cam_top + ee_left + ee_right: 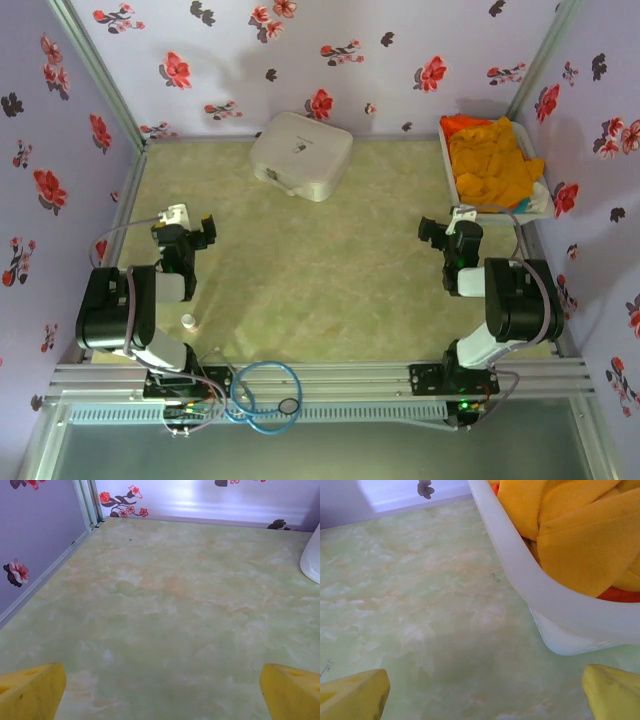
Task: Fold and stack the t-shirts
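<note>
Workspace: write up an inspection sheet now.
Surface: green marbled table, nothing on its middle.
Job's things: yellow-orange t-shirt heaped over red-orange t-shirt in white bin, far right; unfolded.
Clutter: white case at far centre; small cylinder near left arm.
Grippers: left gripper open, holding nothing; right gripper open, beside the bin.
Cables: blue cable looped at near rail; grey cable to left wrist.
Surroundings: lilac floral walls.

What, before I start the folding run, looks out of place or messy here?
The t-shirts lie crumpled in a heap in the white bin at the far right corner, none folded. The white case sits skewed to the back wall. Nothing looks spilled or damaged.
</note>
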Robot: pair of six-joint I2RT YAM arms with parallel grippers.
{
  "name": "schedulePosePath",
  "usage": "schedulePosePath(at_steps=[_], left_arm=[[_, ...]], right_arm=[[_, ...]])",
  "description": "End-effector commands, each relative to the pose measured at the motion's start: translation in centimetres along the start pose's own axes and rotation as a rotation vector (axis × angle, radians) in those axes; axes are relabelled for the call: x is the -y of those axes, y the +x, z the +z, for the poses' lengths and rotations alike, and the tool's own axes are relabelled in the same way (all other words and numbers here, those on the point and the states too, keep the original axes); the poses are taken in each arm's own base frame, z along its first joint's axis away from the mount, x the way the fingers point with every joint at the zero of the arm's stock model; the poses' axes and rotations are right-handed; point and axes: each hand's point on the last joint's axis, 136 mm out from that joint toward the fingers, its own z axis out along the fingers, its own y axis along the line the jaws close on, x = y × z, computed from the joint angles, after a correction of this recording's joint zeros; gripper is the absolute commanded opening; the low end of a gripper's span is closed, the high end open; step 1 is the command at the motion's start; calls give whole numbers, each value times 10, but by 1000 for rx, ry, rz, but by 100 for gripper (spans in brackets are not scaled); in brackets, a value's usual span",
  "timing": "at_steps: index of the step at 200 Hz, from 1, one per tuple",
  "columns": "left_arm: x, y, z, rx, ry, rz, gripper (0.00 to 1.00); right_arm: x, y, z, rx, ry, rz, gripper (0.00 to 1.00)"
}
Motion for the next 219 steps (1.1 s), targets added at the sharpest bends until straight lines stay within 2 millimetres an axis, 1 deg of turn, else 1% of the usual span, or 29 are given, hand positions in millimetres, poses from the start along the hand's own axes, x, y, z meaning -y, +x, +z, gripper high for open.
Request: schedulePosePath(at_steps=[1,69,115,187,205,219], left_arm=[[0,3,3,-15,1,22,100],[2,3,3,-16,13,26,100],[0,2,2,-12,-1,19,100],[5,3,4,-24,26,35,100],[10,2,2,-18,56,40,100],[8,-1,-3,3,42,39,100]], right_arm=[[-4,-10,1,29,-9,-15,99],[-4,-11,1,30,-9,-14,99],[-4,-10,1,30,-9,-13,99],[-4,-10,1,28,-7,-16,99],[-4,-10,-1,39,34,-45,99],[-4,-14,-3,56,45,-47,99]])
